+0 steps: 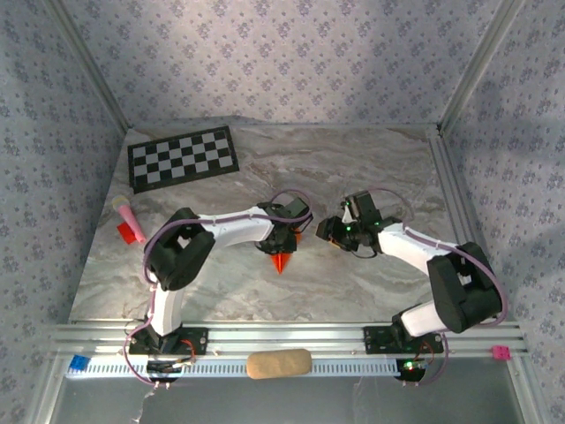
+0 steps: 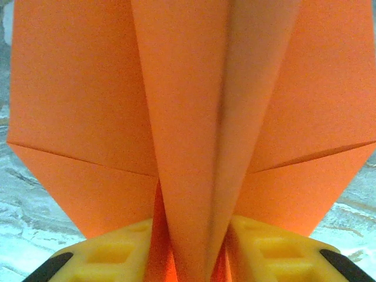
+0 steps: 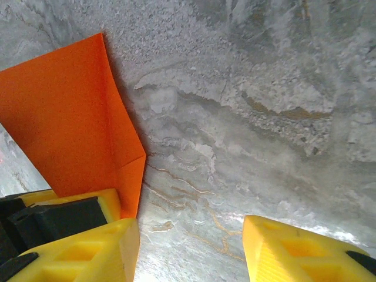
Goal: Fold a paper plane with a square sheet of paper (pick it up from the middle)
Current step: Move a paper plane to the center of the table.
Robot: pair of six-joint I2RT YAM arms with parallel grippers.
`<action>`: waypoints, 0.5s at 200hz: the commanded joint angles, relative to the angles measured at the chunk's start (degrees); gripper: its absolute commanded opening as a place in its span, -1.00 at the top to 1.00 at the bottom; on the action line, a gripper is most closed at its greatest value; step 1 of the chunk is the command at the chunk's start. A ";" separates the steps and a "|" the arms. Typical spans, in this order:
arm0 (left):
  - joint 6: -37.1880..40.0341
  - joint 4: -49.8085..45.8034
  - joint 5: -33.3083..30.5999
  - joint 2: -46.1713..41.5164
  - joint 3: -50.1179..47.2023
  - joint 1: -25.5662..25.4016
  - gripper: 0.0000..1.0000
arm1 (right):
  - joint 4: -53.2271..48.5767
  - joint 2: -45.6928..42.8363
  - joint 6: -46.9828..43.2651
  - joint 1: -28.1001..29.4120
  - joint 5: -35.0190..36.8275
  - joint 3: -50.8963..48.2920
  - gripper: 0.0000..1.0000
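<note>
Paper plane (image 2: 188, 117) was, by the look of it, nearly finished at this moment. The orange sheet was already a narrow dart with a centre crease running down its length. A wing spread to either side, each carrying a slanted fold line.

Your left gripper (image 2: 191, 264) had the central keel between its yellow fingers (image 2: 111, 255), the jaws partly open and opening. From the top camera, the plane was under that gripper over the middle of the table (image 1: 380, 159). Its pointed tip aimed at the near edge and sat low over the marble; I could not tell whether it touched.

Your right gripper (image 3: 191, 252) stood just beside the plane with its fingers wide apart and nothing between them but bare table. One orange wing edge lay next to one of its fingers without being gripped.

I'd judge the main folds done. What seemed left for you was small: perhaps pressing or levelling the wings. The checkerboard sheet (image 1: 184, 157) and the small red and pink object (image 1: 129, 221) lay well apart at the far left, out of your way.
</note>
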 commanded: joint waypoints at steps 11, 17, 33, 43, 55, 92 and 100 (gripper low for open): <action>-1.57 -3.89 -2.23 3.91 1.03 -0.19 0.29 | -1.82 -1.55 -1.32 -0.88 0.29 -1.51 -0.03; -1.56 -4.19 -2.44 4.00 1.34 -0.26 0.28 | -1.77 -1.61 -1.34 -1.06 0.20 -1.54 -0.03; -1.55 -5.03 -2.94 4.32 2.19 -0.27 0.27 | -1.35 -1.69 -1.21 -1.21 -0.08 -1.82 -0.03; -1.52 -5.26 -2.96 4.36 2.44 -0.27 0.26 | -1.25 -1.60 -1.25 -1.30 -0.12 -1.70 -0.03; -1.73 -5.61 -3.03 4.23 2.86 -0.29 0.26 | -1.32 -1.67 -1.29 -1.30 -0.19 -1.70 -0.03; -2.25 -5.91 -3.26 4.07 3.48 -0.44 0.20 | -1.22 -1.66 -1.15 -1.40 -0.43 -1.56 -0.03; -2.39 -5.96 -3.19 4.00 3.61 -0.44 0.20 | -1.26 -1.67 -1.17 -1.41 -0.50 -1.43 -0.03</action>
